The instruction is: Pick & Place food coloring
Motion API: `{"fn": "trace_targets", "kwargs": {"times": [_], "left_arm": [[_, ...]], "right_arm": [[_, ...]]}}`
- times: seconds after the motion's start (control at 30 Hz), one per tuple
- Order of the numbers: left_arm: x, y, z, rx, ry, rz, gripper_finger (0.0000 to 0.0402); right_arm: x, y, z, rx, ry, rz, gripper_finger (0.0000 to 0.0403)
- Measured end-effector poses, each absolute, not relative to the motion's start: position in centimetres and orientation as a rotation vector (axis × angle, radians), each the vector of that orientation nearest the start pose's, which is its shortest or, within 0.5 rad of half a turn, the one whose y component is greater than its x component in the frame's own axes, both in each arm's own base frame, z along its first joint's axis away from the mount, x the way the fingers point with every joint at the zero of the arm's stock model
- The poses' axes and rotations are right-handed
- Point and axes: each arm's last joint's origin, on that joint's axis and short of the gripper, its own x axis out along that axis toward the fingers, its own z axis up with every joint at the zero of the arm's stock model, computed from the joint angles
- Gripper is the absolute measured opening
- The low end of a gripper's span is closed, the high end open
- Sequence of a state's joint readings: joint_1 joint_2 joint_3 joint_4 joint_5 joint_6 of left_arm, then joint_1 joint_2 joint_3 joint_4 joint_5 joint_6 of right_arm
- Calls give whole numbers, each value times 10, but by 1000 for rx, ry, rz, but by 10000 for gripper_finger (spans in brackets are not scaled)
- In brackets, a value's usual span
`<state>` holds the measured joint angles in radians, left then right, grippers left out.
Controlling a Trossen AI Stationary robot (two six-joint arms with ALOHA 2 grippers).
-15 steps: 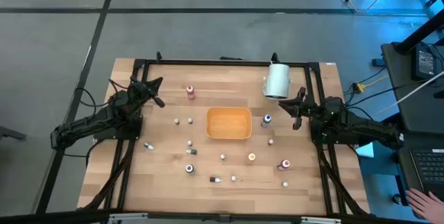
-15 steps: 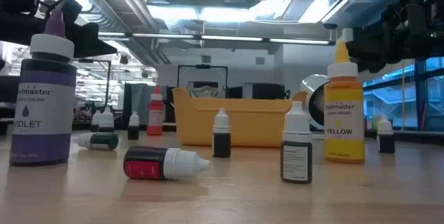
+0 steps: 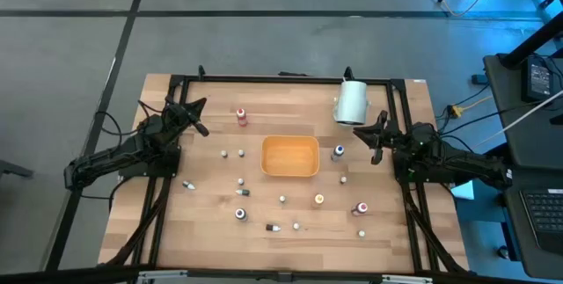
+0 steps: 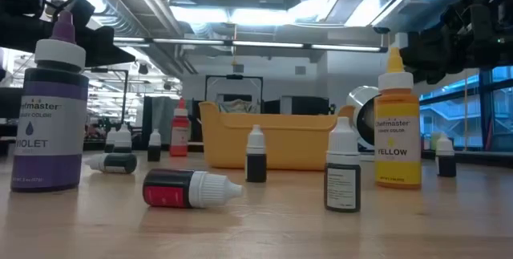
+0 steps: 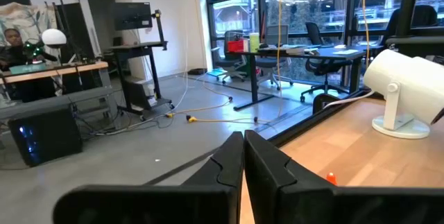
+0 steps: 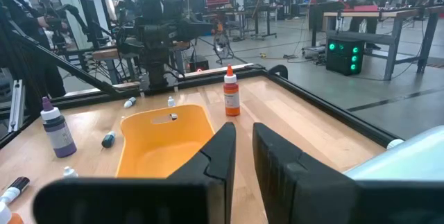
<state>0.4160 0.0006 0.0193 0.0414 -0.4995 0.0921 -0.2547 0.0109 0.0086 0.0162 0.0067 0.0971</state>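
Many bottles: food coloring point(image 3: 240, 214) stands or lies scattered across the table point(image 3: 211, 240), all around the tray, none in it; nothing picked yet.
Tray: orange tray point(image 3: 290, 156) sits mid-table, seemingly the drop spot both arms can reach.
Left gripper point(image 3: 201, 128): pinched closed, empty, parked at the table's left edge.
Right gripper point(image 3: 375, 153): fingers slightly parted, empty, waiting at the right edge beside the blue-capped bottle point(image 3: 338, 152).
Lamp: white cylinder point(image 3: 352, 101) lies at the far edge.

The high view looks straight down on the whole pale wooden table point(image 3: 211, 231) and grey floor. The low view sits at tabletop height, close behind bottles, facing level across to the shallow orange plastic tray point(image 4: 276, 135), which the right wrist view point(image 6: 163, 137) also sees from the right. The left wrist view faces the far windows.
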Motion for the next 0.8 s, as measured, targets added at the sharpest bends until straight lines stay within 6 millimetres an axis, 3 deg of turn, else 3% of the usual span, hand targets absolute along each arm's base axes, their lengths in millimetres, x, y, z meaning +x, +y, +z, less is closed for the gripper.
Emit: {"fn": "trace_targets", "kwargs": {"times": [0.8], "left_arm": [[79,50,174,83,-20,918,8]], "right_arm": [[95,-25,167,95,-27,-261,55]]}}
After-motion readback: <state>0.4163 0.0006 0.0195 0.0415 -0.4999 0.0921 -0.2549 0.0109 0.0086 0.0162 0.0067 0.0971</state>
